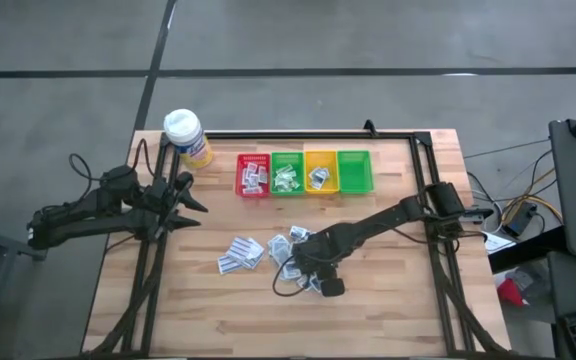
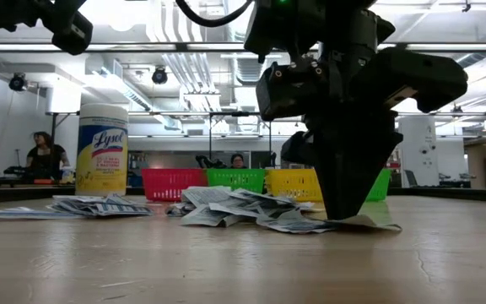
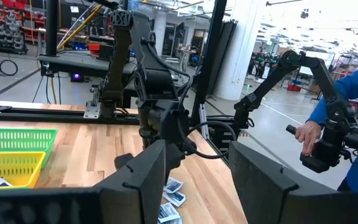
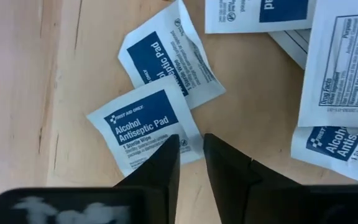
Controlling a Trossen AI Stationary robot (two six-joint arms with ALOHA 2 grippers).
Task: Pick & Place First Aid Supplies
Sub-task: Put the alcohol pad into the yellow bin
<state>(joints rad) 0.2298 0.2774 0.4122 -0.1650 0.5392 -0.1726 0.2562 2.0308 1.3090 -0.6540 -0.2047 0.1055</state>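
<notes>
High view: sachets, bins, two arms

Right gripper [image 1: 320, 286] sits low over the near edge of the loose first aid supplies [image 1: 268, 252] scattered mid-table. Right wrist view: its fingertips [image 4: 166, 152] stand slightly apart, straddling the edge of an alcohol antiseptic pad [image 4: 143, 124] lying flat on the wood; grip not confirmed. More sachets lie in the red bin [image 1: 252, 174], green bin [image 1: 287, 172] and yellow bin [image 1: 320, 171]. Left gripper [image 1: 196, 208] waits at the table's left side, fingers spread, holding nothing. Yellow bottle [image 1: 187, 137] stands far left.
</notes>
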